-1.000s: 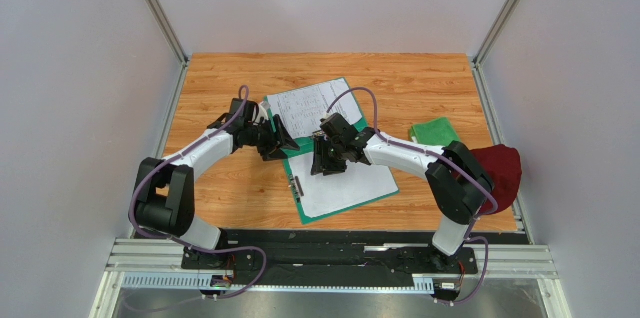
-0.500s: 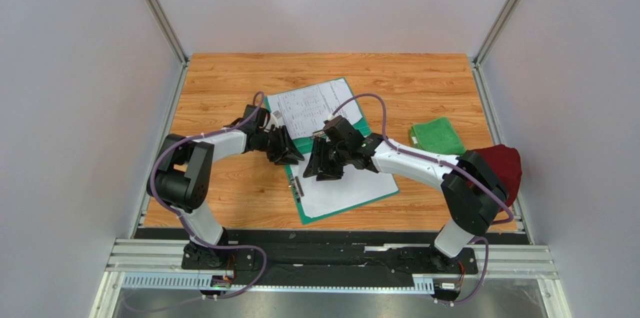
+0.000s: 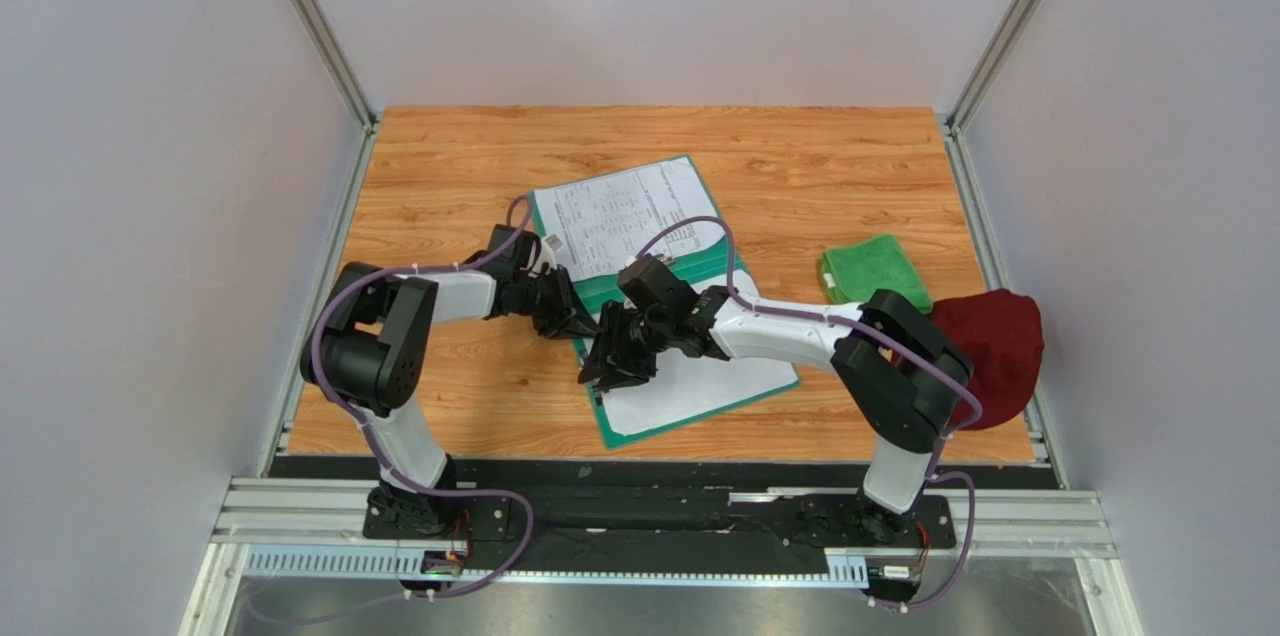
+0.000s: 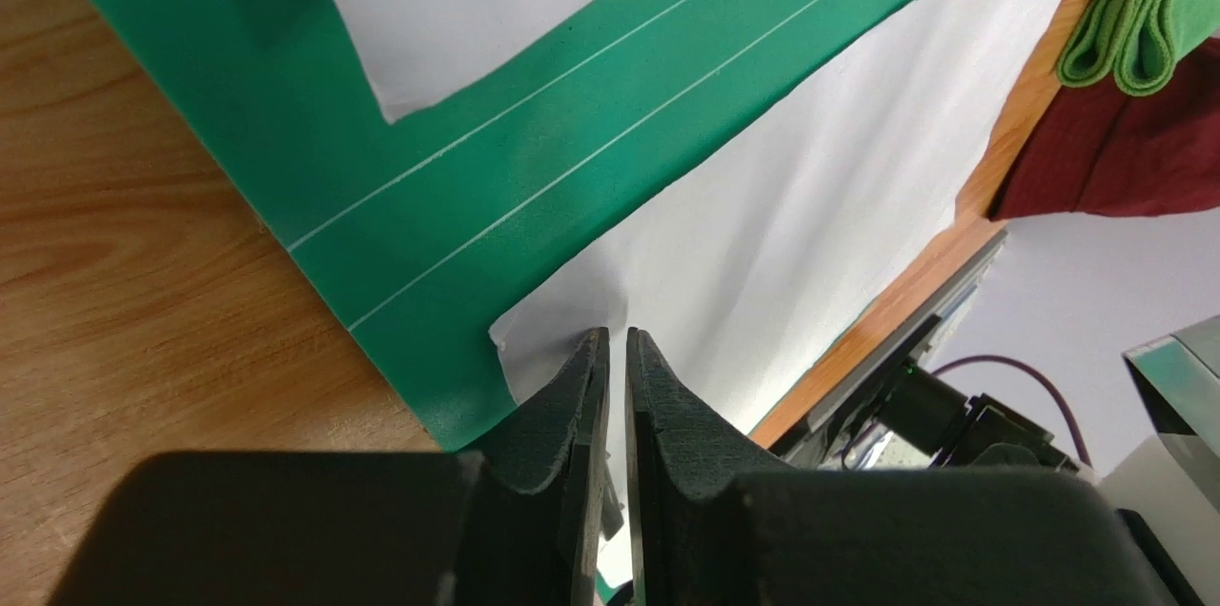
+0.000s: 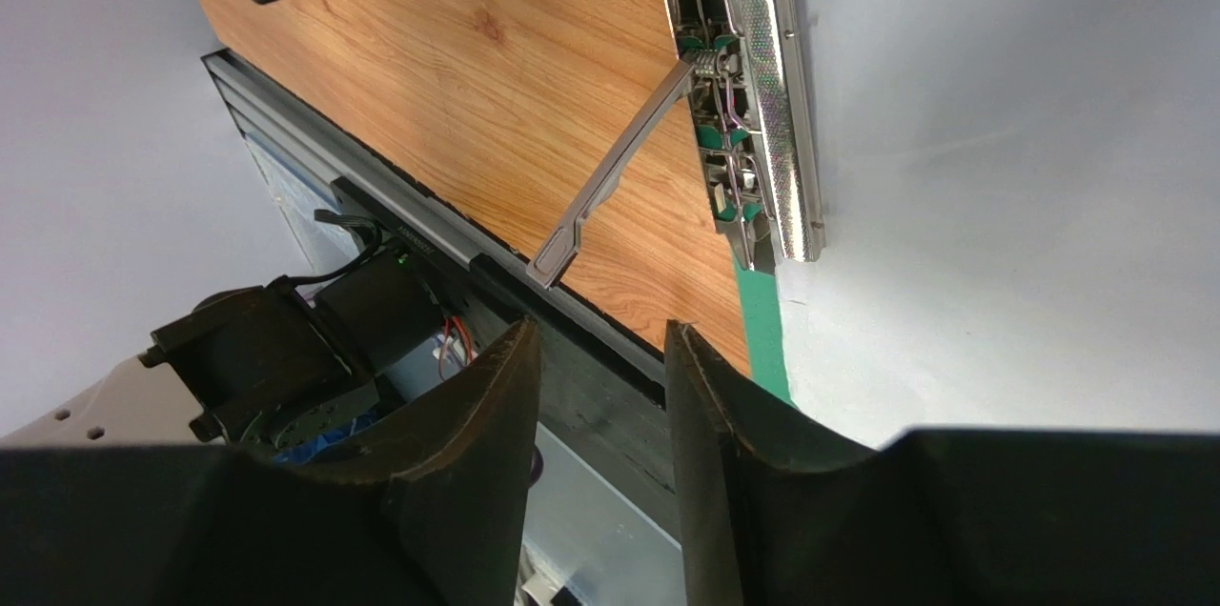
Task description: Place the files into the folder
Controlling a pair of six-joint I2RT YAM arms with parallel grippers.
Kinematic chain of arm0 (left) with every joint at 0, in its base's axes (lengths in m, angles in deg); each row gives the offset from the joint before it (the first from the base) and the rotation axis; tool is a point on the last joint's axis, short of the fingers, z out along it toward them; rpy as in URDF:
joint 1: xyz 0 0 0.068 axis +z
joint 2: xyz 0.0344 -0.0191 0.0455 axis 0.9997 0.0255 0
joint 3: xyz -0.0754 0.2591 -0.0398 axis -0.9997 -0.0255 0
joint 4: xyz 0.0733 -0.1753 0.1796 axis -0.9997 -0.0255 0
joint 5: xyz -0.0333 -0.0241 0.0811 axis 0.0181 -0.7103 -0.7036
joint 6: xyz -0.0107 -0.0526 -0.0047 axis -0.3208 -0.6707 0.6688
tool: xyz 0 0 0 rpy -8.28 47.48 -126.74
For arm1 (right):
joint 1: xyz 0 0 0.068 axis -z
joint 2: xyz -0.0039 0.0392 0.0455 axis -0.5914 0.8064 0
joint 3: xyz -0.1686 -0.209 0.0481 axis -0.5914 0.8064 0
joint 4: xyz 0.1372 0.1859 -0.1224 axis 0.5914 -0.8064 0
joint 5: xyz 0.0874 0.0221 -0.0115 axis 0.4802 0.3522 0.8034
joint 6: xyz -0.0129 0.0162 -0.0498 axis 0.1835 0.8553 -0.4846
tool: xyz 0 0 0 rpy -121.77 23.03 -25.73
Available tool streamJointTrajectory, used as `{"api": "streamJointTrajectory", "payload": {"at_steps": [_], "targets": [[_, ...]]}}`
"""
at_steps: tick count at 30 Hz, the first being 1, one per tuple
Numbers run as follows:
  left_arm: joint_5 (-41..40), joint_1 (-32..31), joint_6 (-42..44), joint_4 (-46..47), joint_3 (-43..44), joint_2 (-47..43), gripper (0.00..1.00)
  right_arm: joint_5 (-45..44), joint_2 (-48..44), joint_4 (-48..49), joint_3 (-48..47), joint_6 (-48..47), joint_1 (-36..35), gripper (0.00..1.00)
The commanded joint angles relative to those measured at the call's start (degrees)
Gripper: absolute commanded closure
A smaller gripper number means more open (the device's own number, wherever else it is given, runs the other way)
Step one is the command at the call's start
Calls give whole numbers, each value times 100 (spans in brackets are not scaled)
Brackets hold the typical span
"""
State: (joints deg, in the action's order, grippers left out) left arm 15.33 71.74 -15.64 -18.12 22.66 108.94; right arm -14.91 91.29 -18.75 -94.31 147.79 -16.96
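The teal-green folder (image 3: 613,423) lies open on the wooden table. A printed sheet of the files (image 3: 624,216) rests on its far half, and a blank white sheet (image 3: 714,374) covers its near half. My left gripper (image 3: 577,323) is low at the folder's left edge. In the left wrist view its jaws (image 4: 613,338) stand a thin slit apart, right at the white sheet's corner (image 4: 523,335). Whether they pinch the sheet does not show. My right gripper (image 5: 602,335) is open and holds nothing. It hovers by the folder's metal clip (image 5: 766,120), whose lever (image 5: 616,177) is raised.
A folded bright green cloth (image 3: 872,272) and a maroon cloth (image 3: 999,336) lie at the table's right side. Grey walls and metal posts enclose the table. The black base rail (image 3: 661,479) runs along the near edge.
My left gripper moved down, onto the folder's left edge, and its jaws narrowed to a slit. The right gripper slid left and nearer, toward the clip, closing slightly.
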Motion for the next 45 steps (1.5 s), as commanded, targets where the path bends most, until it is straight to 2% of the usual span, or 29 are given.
{"api": "streamJointTrajectory", "payload": {"at_steps": [1,5,8,14,17,25,31,34,36,45], "targets": [[-193,-25,148,210,-98,63,83,109,68,319,-107,511,-40,60],[-229,-25,175,166,-98,89,89,109,68,503,7,916,-31,62],[-202,-25,201,157,-115,98,90,144,-2,530,34,1013,-31,62],[-211,-25,236,183,-142,177,91,117,15,320,-141,1022,21,55],[-202,-25,253,183,-150,169,92,126,77,372,-150,1197,56,56],[-211,-17,289,157,-133,168,92,30,77,408,-98,1523,188,67],[-211,-17,289,131,-115,177,93,153,261,486,-168,1593,232,70],[-211,-17,297,104,-107,151,93,196,323,504,-177,1611,241,76],[-220,-17,297,104,-107,151,93,188,323,522,-168,1629,250,77],[-246,-17,315,60,-89,168,94,135,191,548,69,1646,241,100]]}}
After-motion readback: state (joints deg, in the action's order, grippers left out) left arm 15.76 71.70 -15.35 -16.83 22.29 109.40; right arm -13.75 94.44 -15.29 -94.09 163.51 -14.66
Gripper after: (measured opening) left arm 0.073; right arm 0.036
